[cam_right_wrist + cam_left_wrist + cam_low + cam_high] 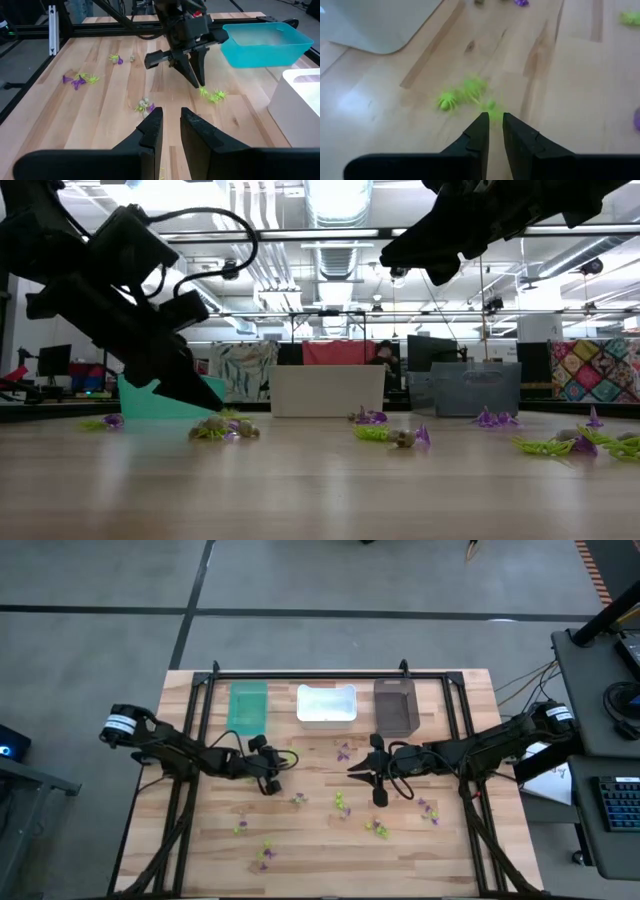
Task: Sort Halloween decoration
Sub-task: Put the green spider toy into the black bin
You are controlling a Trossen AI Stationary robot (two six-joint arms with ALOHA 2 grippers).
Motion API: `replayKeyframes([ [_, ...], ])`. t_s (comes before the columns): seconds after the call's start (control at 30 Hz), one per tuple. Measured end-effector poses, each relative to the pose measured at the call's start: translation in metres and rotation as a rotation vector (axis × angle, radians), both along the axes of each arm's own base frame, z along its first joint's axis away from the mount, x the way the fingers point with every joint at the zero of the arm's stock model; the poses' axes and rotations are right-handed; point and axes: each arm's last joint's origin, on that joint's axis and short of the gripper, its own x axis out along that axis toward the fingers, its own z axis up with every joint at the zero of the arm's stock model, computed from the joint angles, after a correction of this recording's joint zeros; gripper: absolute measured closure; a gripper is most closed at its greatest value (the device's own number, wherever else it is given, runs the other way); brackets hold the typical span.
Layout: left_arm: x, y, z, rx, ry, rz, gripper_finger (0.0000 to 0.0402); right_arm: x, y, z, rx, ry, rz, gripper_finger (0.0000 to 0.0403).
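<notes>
The Halloween decoration is many tiny purple, lime-green and greyish trinkets scattered on the wooden table. My left gripper, seen from the far side in the right wrist view, points slantwise down at the table's middle left. It is shut on a lime-green trinket. My right gripper hovers high over the table's middle. Its fingers are nearly together with nothing between them. My left gripper pinches a thin outer end of the lime-green trinket between its two fingertips. The fingers come from above, slanting down from the table's left. The trinket's body sticks out beside the fingertips; whether it is clear of the wood I cannot tell.
A teal bin, a white bin and a dark brown bin stand in a row at the far edge. A greyish and purple trinket lies just on the near side of my left gripper. Black frame rails run along the table's sides.
</notes>
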Motion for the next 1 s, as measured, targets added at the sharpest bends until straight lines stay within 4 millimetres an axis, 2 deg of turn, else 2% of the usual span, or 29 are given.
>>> replayKeyframes([
  [0.3, -0.006, 0.001, 0.016, -0.011, -0.023, -0.002, 0.0363, 0.000, 0.000, 0.000, 0.003, 0.000, -0.001, 0.0346],
  [0.43, -0.005, -0.002, 0.018, -0.067, -0.032, -0.090, 0.0363, 0.000, 0.000, 0.000, 0.004, 0.000, -0.002, 0.0346],
  [0.7, 0.001, -0.004, 0.009, -0.061, -0.037, -0.124, 0.0363, 0.004, 0.001, -0.001, 0.006, -0.024, -0.001, 0.0346],
  [0.83, 0.003, -0.004, 0.002, -0.058, -0.021, -0.114, 0.0363, 0.011, 0.002, -0.010, 0.007, -0.022, -0.001, 0.0346],
  [1.0, 0.007, -0.004, 0.004, -0.046, -0.071, -0.124, 0.0349, 0.018, 0.004, -0.022, 0.001, -0.006, 0.000, 0.0346],
])
